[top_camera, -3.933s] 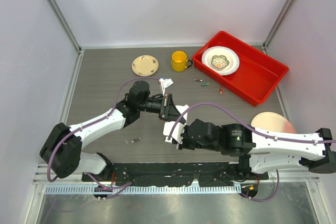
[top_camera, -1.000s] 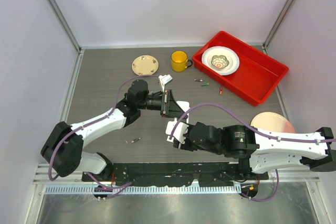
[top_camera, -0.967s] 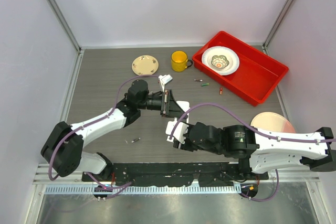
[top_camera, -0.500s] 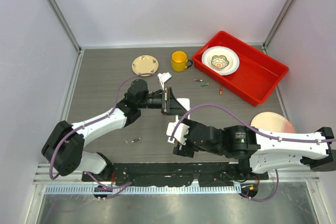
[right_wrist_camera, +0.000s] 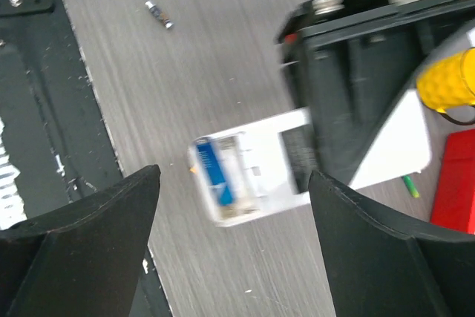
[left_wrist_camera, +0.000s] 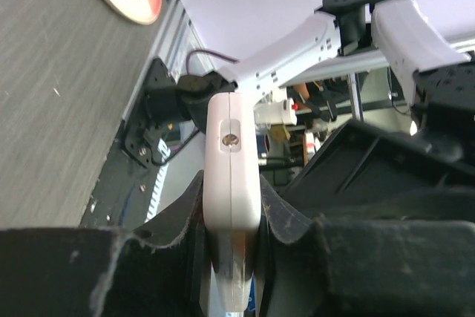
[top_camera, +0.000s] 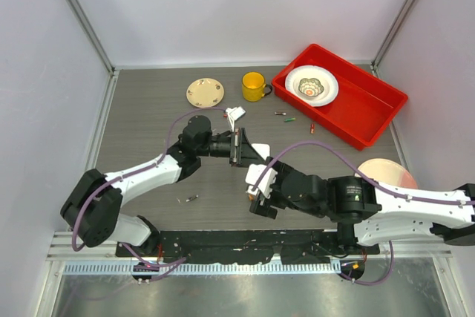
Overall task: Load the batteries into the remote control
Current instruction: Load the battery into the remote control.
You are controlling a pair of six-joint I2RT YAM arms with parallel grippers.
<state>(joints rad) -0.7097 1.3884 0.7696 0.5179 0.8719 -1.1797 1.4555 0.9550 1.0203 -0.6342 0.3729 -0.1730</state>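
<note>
My left gripper (top_camera: 251, 154) is shut on the remote control (left_wrist_camera: 231, 161), a slim white handset clamped between the black fingers (left_wrist_camera: 293, 217). In the right wrist view the remote control (right_wrist_camera: 256, 176) hangs over the table with its compartment open and a blue battery (right_wrist_camera: 215, 172) lying in it. Above that end, my right gripper (right_wrist_camera: 234, 176) is open with nothing between its fingers. Other batteries lie loose on the table: one at the near left (top_camera: 191, 199), two past the mug (top_camera: 284, 116), and a red one (top_camera: 312, 128).
A yellow mug (top_camera: 254, 86) and a small patterned plate (top_camera: 205, 92) stand at the back. A red tray (top_camera: 367, 113) with a bowl (top_camera: 311, 85) is at the back right. A pink plate (top_camera: 386, 174) lies right, and a small white piece (top_camera: 235, 115) behind the left gripper.
My right gripper has opened wide and drawn back to the right, away from the remote control. The left gripper still holds the remote in much the same place.
</note>
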